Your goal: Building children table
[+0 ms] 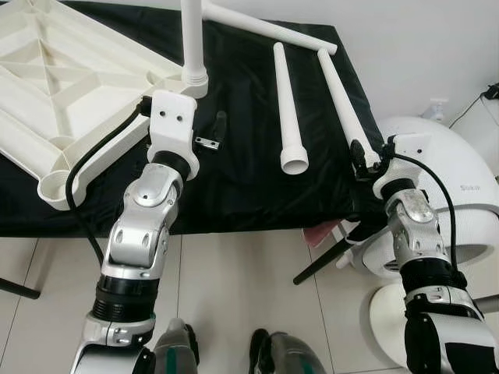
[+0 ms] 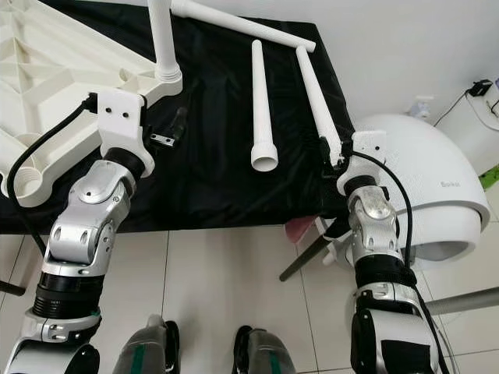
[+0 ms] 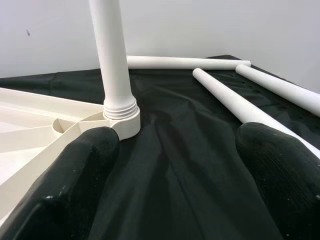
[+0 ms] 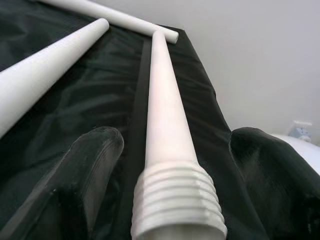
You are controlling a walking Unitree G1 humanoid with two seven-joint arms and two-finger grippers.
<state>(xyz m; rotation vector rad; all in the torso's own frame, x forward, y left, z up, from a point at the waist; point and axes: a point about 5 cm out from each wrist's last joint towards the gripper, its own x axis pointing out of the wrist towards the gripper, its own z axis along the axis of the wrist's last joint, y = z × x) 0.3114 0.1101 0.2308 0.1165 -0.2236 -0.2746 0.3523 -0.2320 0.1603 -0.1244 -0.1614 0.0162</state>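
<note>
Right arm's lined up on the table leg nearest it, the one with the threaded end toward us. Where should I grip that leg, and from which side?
Grip the rightmost leg just beyond its threaded end, on the smooth shaft, coming along its length from the table's near edge. The right gripper already has open fingers on either side there. Probably avoid the threads, since they likely go into a tabletop socket.

Only readable bit was a small grey brand word on the side of the white domed appliance off to the robot's right. It looked like "Boska" or similar, but was too tiny to be sure. Nothing else carried lettering.
</note>
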